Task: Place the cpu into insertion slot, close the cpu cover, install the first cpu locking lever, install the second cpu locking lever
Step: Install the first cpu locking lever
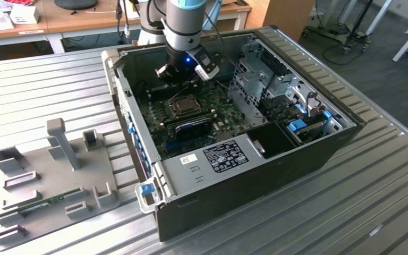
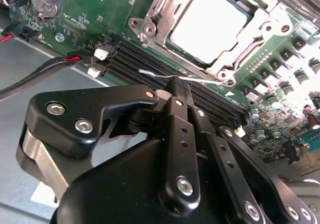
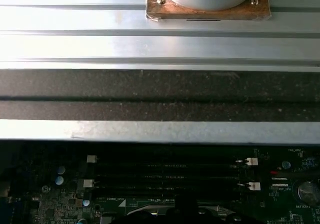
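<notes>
The cpu (image 2: pixel 207 23) lies flat in the insertion slot (image 1: pixel 185 106) on the green board inside the open computer case. The shiny cpu cover (image 2: pixel 167 13) is folded down around the chip's pale metal top. A thin silver locking lever (image 2: pixel 152 73) sticks out sideways from the socket's corner, over the memory slots. My gripper (image 2: pixel 181 89) is shut, its black fingertips together and right at this lever; whether they pinch it I cannot tell. In the exterior view the gripper (image 1: pixel 186 71) hangs inside the case just behind the socket.
Long black memory slots (image 2: pixel 135 63) run between the gripper and the socket. A coin battery (image 2: pixel 46 2) and red-black cables (image 2: pixel 40 71) lie nearby. The drive cage (image 1: pixel 268 79) stands at the exterior view's right. A grey fixture (image 1: pixel 55 170) sits on the ribbed table.
</notes>
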Robot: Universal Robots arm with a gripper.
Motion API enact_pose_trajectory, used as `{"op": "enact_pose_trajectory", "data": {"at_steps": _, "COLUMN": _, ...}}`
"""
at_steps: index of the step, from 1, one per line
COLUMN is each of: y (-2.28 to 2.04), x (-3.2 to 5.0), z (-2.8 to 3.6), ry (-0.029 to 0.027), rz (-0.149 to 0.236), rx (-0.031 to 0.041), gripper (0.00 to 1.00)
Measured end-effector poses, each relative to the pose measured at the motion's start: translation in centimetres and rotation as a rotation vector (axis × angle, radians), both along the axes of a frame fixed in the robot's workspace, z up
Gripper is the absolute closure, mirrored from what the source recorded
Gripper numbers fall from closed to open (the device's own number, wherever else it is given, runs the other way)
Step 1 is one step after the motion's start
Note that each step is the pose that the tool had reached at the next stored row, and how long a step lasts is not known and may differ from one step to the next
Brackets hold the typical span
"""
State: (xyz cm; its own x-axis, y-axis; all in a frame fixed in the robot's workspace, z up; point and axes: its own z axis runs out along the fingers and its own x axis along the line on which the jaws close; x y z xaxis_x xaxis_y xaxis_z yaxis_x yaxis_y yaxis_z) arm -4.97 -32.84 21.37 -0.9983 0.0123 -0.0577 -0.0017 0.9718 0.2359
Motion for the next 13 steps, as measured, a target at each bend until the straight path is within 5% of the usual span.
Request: {"op": "enact_pose_trajectory", "data": {"at_steps": 13, "y": -0.01, "x": 0.09, "z": -0.62, "ry": 0.0024, "rz": 0.000, "rx": -0.0006, "gripper": 0.90}}
